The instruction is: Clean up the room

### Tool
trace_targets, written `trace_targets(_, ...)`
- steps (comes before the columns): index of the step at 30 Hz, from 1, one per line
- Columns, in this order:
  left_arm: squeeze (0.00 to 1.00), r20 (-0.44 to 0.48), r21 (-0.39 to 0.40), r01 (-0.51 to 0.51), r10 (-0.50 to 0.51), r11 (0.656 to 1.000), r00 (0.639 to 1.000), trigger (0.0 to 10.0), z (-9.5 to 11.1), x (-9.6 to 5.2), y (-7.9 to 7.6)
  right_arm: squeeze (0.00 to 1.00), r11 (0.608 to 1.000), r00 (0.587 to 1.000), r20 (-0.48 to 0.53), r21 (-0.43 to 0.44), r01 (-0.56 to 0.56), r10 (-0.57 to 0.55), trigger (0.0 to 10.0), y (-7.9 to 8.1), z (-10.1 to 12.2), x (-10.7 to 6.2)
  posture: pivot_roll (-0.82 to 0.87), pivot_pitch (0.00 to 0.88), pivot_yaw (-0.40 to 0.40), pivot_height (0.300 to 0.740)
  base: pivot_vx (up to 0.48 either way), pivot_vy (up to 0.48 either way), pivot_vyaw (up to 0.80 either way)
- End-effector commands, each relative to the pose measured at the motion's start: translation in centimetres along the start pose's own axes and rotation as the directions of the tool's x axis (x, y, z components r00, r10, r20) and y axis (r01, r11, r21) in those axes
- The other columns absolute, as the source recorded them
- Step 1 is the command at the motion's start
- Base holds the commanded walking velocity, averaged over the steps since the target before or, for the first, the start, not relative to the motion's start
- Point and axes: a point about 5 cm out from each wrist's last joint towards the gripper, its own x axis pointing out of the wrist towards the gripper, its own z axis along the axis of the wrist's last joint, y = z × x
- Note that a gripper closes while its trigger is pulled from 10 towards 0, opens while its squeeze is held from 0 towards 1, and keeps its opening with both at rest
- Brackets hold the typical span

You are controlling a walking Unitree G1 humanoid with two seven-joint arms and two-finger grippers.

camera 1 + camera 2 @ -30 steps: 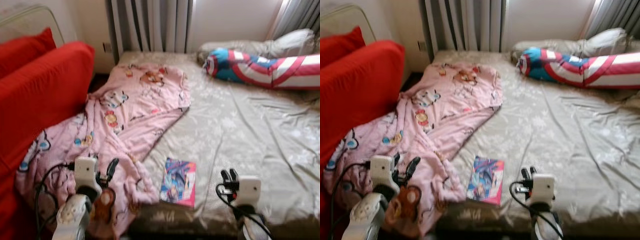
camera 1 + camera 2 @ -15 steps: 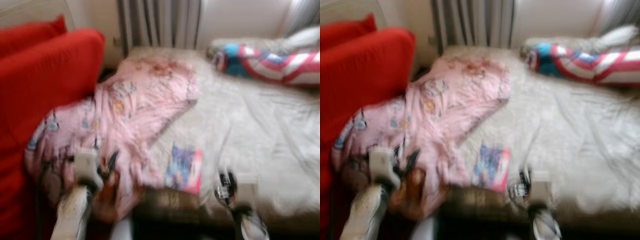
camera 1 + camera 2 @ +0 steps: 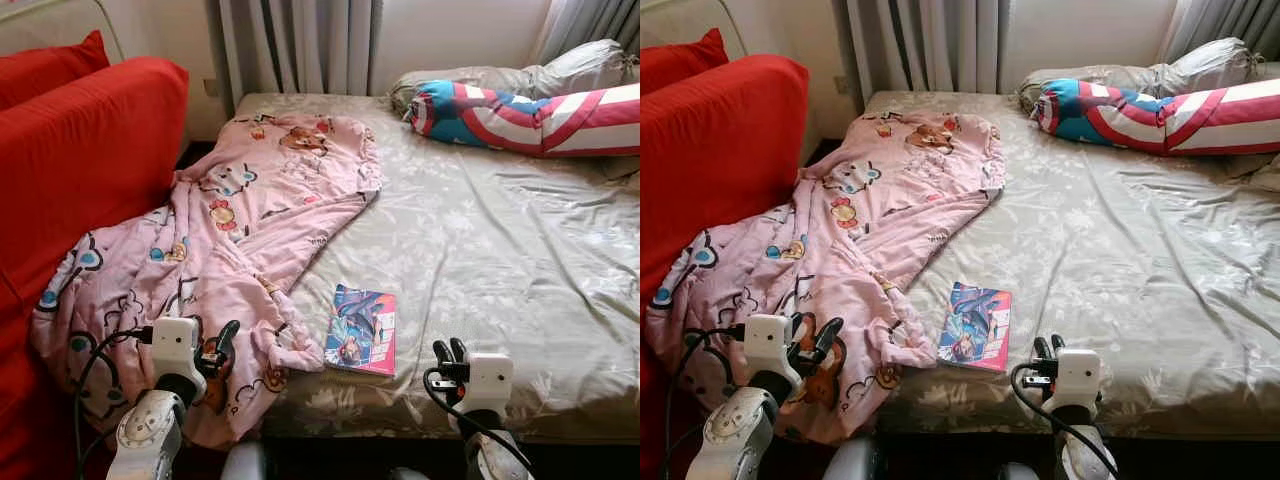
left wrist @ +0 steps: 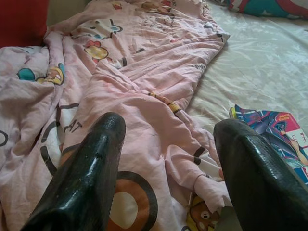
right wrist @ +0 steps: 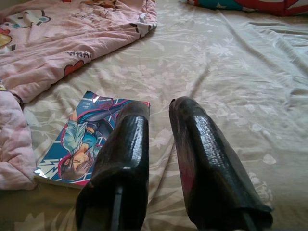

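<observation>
A pink cartoon-print blanket [image 3: 250, 220] lies rumpled across the bed's left side and hangs over its near corner. A colourful comic book [image 3: 362, 342] rests flat on the beige sheet [image 3: 500, 260] near the front edge, just right of the blanket. My left gripper [image 3: 222, 345] hovers over the blanket's hanging corner; in the left wrist view it [image 4: 173, 130] is open with nothing between its fingers. My right gripper [image 3: 449, 352] sits at the bed's front edge, right of the book; its fingers [image 5: 134, 125] stand close together, holding nothing.
A red sofa [image 3: 90, 150] with a red cushion stands against the bed's left side. A red, white and blue bolster [image 3: 520, 115] and a grey pillow [image 3: 580, 65] lie at the bed's far right. Grey curtains [image 3: 300, 45] hang behind.
The view shook and blurred half a second ago and is steady now. Blanket, book and both grippers hold about the same places as a second ago.
</observation>
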Motion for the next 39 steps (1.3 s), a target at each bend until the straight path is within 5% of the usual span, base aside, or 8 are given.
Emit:
trace_targets(1, 0.0, 0.011, 0.014, 0.004, -0.004, 1.0, 1.0, 10.0, 0.38, 0.09, -0.02, 0.0, 1.0, 1.0, 0.001, 0.004, 0.005, -0.005, 10.0, -0.15, -0.04, -0.08, -0.09, 0.05, 0.002, 0.647, 0.0, 0.0, 0.0)
trace_targets(39, 0.0, 0.006, 0.018, 0.013, -0.013, 1.0, 1.0, 10.0, 0.29, 0.16, -0.22, 0.0, 1.0, 1.0, -0.009, 0.005, 0.005, -0.005, 10.0, 0.07, -0.18, 0.1, -0.09, 0.05, 0.003, 0.617, 0.0, 0.0, 0.0)
